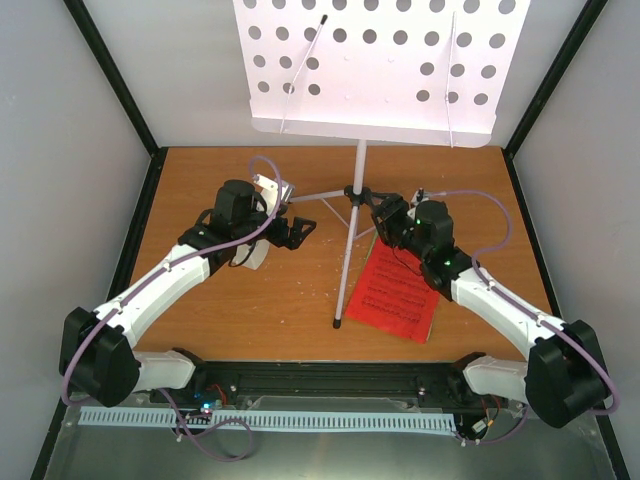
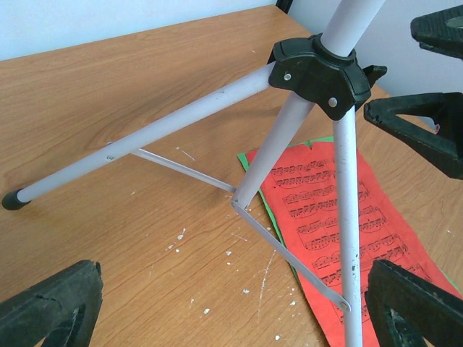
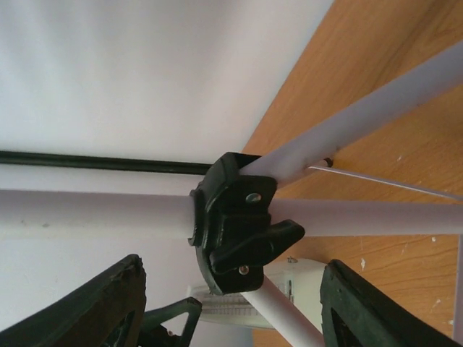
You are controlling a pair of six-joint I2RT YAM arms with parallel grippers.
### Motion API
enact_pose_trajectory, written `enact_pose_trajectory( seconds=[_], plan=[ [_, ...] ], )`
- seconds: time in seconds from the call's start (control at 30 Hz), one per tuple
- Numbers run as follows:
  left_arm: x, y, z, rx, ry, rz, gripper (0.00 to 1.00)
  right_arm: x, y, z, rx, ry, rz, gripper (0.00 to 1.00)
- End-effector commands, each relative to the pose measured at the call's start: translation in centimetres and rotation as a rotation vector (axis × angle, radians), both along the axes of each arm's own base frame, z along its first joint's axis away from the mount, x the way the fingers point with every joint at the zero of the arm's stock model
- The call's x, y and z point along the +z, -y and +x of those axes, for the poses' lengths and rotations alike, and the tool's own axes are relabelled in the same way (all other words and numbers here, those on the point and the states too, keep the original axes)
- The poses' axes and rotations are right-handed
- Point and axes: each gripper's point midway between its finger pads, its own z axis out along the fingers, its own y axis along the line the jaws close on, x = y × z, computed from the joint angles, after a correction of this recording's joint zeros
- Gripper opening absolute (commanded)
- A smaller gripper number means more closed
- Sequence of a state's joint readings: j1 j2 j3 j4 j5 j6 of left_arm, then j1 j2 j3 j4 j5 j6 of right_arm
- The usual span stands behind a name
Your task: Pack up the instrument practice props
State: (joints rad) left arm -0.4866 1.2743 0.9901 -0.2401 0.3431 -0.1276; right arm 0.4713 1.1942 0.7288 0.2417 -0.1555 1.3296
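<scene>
**A:** Where was the music stand point(image 1: 372, 62)?

**B:** Upright at the far middle of the wooden table point(image 1: 230, 310), with its perforated white desk high up and its tripod point(image 1: 345, 270) spread beneath. One leg ran toward the near edge, one went off to the left, and the third passed behind the right arm.

**A:** And the pages?

**B:** A red sheet point(image 1: 400, 298) of printed music lay flat to the right of the near leg. A green sheet point(image 2: 244, 160) under it showed only as a thin edge. In the left wrist view that leg crossed in front of the red sheet.

**A:** What about the right gripper point(image 1: 385, 215)?

**B:** It sat at the black hub point(image 1: 354, 191) where the legs meet the pole. Its own camera showed its fingers point(image 3: 108, 303) apart, one on each side of the hub with a gap on both sides, so it clasped nothing.

**A:** And the left gripper point(image 1: 296, 232)?

**B:** Spread wide and empty, high over the table just left of the tripod, on the near side of the left-hand leg. From its wrist, the near leg ran down between its fingers, closer to the right one.

**A:** Any sign of the metronome point(image 1: 256, 256)?

**B:** A small white shape under the left wrist, mostly hidden; the right wrist view caught its scale marks beyond the hub
</scene>
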Motion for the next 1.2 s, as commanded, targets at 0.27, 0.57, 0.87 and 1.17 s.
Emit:
enact_pose_trajectory(
  seconds=[0.27,0.57,0.87,1.17],
  plan=[
    [0.4,0.0,0.3,-0.002,0.031,0.007,0.99,1.1,-0.2,1.0,-0.03,-0.045,0.082,0.48],
    [0.2,0.1,0.3,-0.004,0.024,0.009,0.99,1.1,-0.3,1.5,-0.035,-0.043,0.072,0.34],
    [0.1,0.0,0.3,-0.004,0.022,0.012,0.99,0.8,-0.7,1.7,-0.025,-0.059,0.079,0.36],
    [0.1,0.0,0.4,-0.001,0.025,0.016,1.0,-0.1,-1.0,1.8,-0.016,-0.085,0.076,0.06]
  ],
)
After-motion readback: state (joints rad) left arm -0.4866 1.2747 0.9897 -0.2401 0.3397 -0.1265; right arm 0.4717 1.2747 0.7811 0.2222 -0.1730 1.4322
